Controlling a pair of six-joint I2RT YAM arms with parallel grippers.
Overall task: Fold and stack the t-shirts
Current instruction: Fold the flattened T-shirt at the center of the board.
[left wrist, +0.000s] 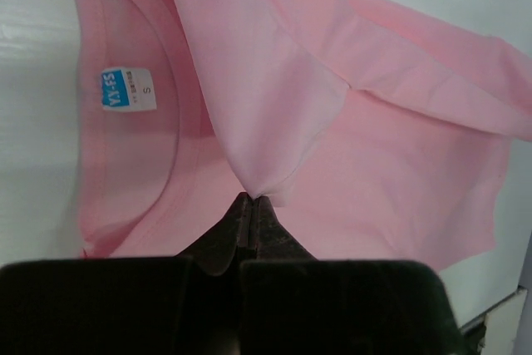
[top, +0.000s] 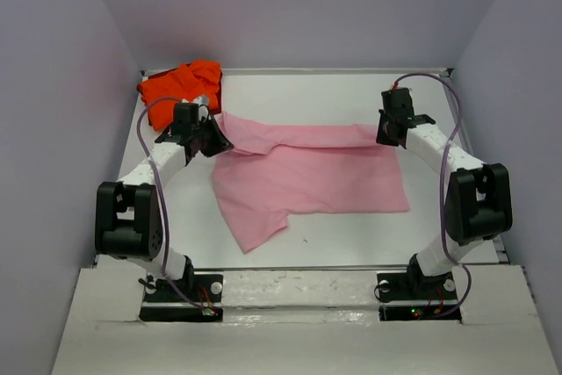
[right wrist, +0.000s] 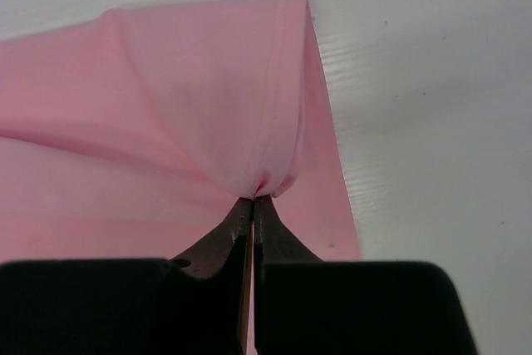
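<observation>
At far-left corner: orange t-shirt (top: pixel 180 83) bunched, behind left gripper (left wrist: pixel 251 201).

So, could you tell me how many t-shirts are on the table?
2. The pink t-shirt lies across the middle, its far edge pinched by the left gripper and right gripper. The orange-red t-shirt sits bunched in the far left corner. No others visible.

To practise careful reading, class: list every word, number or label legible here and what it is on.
"S": on the neck label inside the pink t-shirt.
That label's blue part and small print: too blurred to read.
No other text visible.
</observation>
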